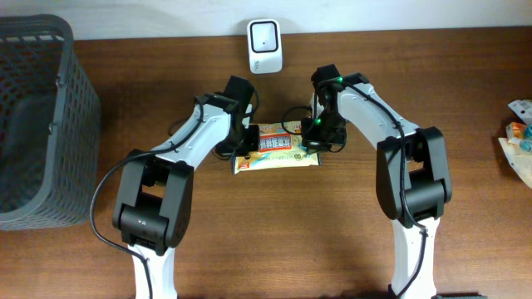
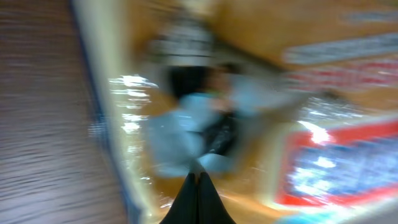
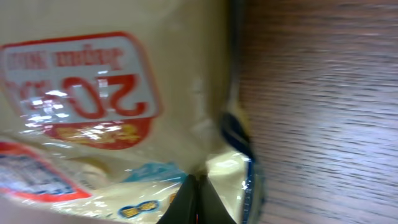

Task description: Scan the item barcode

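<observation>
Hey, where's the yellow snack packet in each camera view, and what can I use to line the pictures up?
Overhead: the snack packet lies mid-table, below the white scanner.
Left wrist: the packet is blurred and fills the middle and right.
Right wrist: the packet fills the left part.
Shared landmark: the brown wooden table, a strip on the left in the left wrist view and on the right in the right wrist view.

A yellow plastic snack packet (image 1: 277, 147), printed with red and blue panels and a red-ringed label, is lying flat on the brown wooden table (image 1: 283, 241), its long side running left to right and its glossy film catching the light. A white barcode scanner (image 1: 264, 35) with a dark square window is standing behind it at the table's far edge, apart from the packet.
</observation>
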Controlling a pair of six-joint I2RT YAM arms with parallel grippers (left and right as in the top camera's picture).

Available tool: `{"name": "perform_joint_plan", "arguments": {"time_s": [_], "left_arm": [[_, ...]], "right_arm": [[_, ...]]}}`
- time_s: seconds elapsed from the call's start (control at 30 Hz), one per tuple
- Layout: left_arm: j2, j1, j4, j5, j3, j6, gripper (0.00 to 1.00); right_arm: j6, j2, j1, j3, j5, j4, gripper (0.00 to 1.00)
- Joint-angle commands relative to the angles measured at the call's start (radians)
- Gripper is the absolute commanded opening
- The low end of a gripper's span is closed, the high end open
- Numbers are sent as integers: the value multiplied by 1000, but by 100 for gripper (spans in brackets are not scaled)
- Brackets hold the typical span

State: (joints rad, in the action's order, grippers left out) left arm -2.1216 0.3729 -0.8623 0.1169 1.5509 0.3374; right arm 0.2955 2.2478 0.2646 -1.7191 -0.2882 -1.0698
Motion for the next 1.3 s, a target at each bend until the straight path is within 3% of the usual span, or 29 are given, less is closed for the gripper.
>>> {"name": "perform_joint_plan", "arguments": {"time_s": [0.0,0.2,0.23,0.27,0.3,0.33,0.37,0.4,0.43,0.53,0.73,0.97,1.13,1.27], "left_arm": [[-10,-26,-40,-245,-7,6,0],[20,-68,-175,-253,162,6,0],[35,-78,-204,-253,218,6,0],[45,-84,-214,-253,246,6,0],[53,-89,-216,-253,261,6,0],[61,-94,-213,-253,269,6,0],[62,-98,-209,-253,269,6,0],[61,-109,-210,-253,268,6,19],[59,-117,-209,-253,266,6,49],[58,-152,-211,-247,257,6,100],[58,-225,-212,-129,218,6,99],[58,-251,-172,-127,123,5,98],[58,-251,-140,-127,77,5,98],[58,-251,-138,-128,66,5,100]], "right_arm": [[27,-11,3,-21,90,-31,4],[23,-19,-11,-188,91,-142,4],[19,-19,-18,-246,90,-170,13],[10,-19,-21,-275,90,-177,40],[-4,-19,-23,-288,84,-176,74],[-13,-19,-24,-295,84,-171,99],[-30,-19,-24,-295,83,-167,99],[-54,-16,-24,-292,83,-167,99],[-56,-14,-24,-285,88,-166,99],[-56,-8,-25,-259,108,-156,99],[-56,28,-23,-174,82,-66,99],[-56,50,4,-40,-86,100,99],[-75,50,16,-37,-82,106,100],[-108,47,14,-44,-69,2,99]]}}
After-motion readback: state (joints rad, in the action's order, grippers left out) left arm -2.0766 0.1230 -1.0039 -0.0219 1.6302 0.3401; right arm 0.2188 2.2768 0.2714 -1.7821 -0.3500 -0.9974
